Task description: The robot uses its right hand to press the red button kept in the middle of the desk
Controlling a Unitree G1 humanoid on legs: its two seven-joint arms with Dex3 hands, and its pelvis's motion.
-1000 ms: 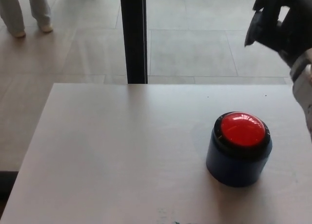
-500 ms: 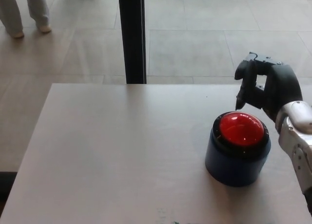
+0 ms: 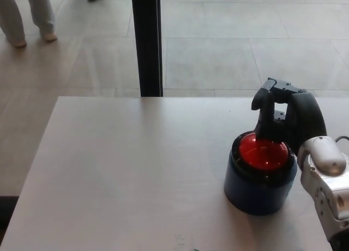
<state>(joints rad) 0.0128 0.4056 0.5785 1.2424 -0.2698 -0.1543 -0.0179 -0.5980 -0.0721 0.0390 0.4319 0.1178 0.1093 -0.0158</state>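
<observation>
Right hand (image 3: pixel 286 117) on domed red button (image 3: pixel 262 153)

Right hand (image 3: pixel 287 120) comes in from the right edge, black, set over the far side of the red button (image 3: pixel 264 151), knuckles humped up high. Its fingers (image 3: pixel 265 115) curl downward, tips pointing down onto the button's far rim, thumb tucked close beside them, nothing gripped between them. Behind it the pale grey wrist and forearm (image 3: pixel 325 180) slope down toward the lower right corner, a thin cable looping off the wrist's outer side. Left arm and hand: not showing at all.
</observation>
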